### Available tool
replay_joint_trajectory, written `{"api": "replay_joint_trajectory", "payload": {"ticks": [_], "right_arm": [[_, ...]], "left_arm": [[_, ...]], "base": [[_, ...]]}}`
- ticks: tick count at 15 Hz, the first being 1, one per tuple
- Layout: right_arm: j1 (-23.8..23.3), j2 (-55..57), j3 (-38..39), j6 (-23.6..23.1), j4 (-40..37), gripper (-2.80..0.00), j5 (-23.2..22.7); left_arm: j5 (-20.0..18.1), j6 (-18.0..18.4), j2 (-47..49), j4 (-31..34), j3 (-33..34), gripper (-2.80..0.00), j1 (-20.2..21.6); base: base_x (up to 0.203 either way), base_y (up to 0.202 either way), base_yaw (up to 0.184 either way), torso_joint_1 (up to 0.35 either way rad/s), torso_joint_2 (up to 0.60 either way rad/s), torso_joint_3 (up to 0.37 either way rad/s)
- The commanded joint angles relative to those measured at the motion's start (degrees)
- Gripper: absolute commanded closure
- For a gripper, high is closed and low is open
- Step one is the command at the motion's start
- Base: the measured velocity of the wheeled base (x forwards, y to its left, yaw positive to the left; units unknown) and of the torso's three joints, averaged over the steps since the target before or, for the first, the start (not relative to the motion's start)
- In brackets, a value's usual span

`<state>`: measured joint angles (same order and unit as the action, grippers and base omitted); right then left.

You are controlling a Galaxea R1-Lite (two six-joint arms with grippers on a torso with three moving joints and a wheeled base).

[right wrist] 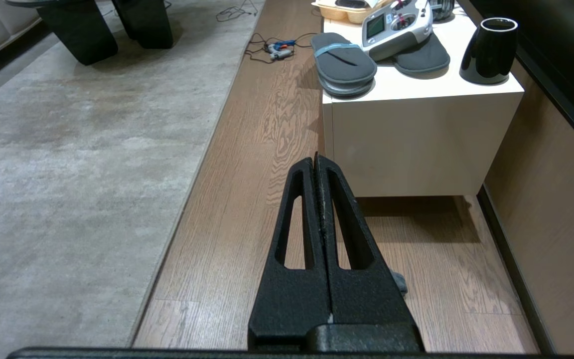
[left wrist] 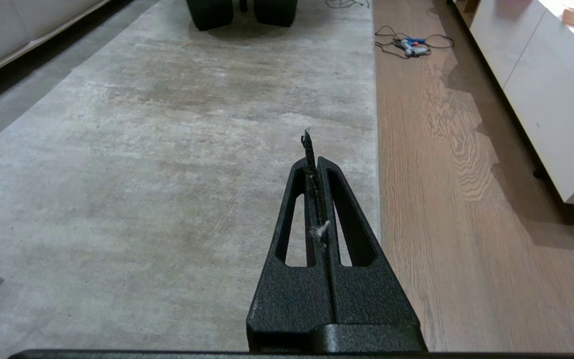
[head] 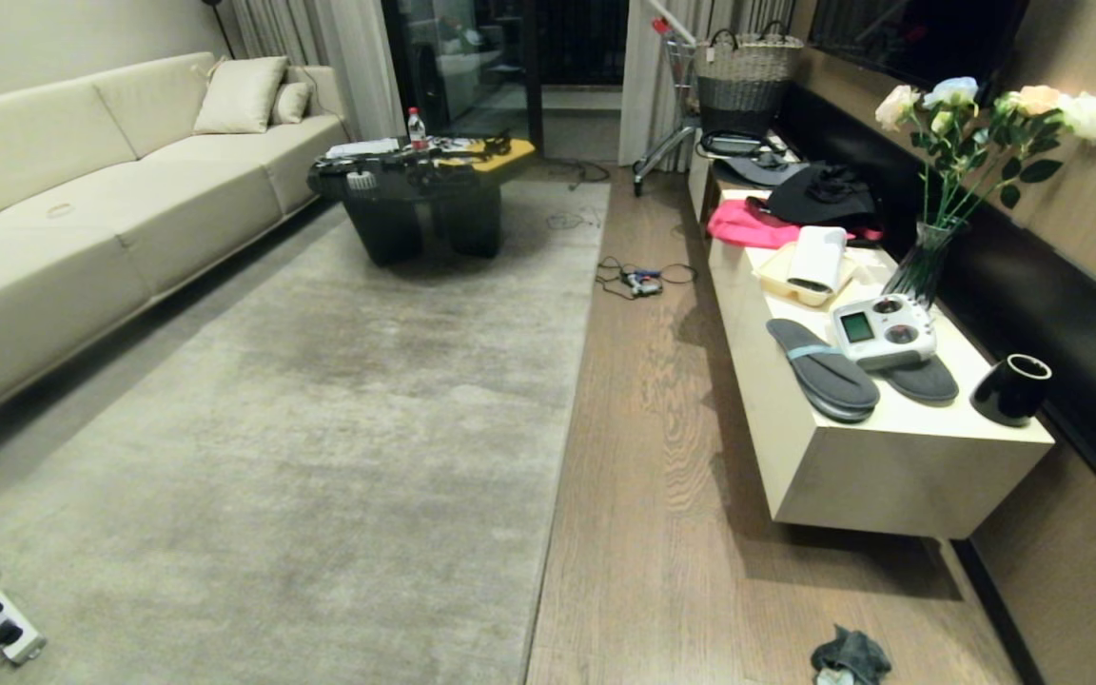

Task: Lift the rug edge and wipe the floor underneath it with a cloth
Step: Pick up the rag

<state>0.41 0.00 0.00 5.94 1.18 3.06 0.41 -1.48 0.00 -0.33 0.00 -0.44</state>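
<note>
Rug edge (head: pixel 575 381) runs straight down the middle of our head view, lying flat where the pale grey-beige rug meets the floor (head: pixel 662 495), whose wooden planks fill the strip between the rug and the low cream cabinet (head: pixel 890 466) along the wall on our right. The cloth (head: pixel 851 656), a small dark crumpled rag, lies on those planks near us and to our right, well apart from the hem and just in front of the cabinet's near end. Neither of our arms shows in the head view.

In the left wrist view our left gripper (left wrist: pixel 315 162) hangs above the rug close to its border, both fingers pressed together; a thin dark sliver pokes out past the tips and a tuft of pale lint clings to the seam, but it holds nothing we can name. In the right wrist view our right gripper (right wrist: pixel 315 159) hangs over the bare planks, its fingers likewise pressed tight with nothing between them, and a grey corner of fabric peeks out from behind its base.

On the cabinet we see grey slippers (head: pixel 819 366), a white remote controller (head: pixel 884 330) and a black cup (head: pixel 1010 388).
</note>
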Motion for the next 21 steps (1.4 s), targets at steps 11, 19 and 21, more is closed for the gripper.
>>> {"api": "replay_joint_trajectory", "payload": {"ticks": [11, 19, 21], "right_arm": [[0.0, 0.1, 0.0, 0.0, 0.0, 0.0, 0.0], [0.0, 0.0, 0.0, 0.0, 0.0, 0.0, 0.0], [0.0, 0.0, 0.0, 0.0, 0.0, 0.0, 0.0]], "left_arm": [[0.0, -0.3, 0.0, 0.0, 0.0, 0.0, 0.0], [0.0, -0.2, 0.1, 0.0, 0.0, 0.0, 0.0], [0.0, -0.2, 0.1, -0.1, 0.0, 0.0, 0.0]], "base": [[0.0, 0.0, 0.0, 0.0, 0.0, 0.0], [0.0, 0.0, 0.0, 0.0, 0.0, 0.0], [0.0, 0.0, 0.0, 0.0, 0.0, 0.0]]}}
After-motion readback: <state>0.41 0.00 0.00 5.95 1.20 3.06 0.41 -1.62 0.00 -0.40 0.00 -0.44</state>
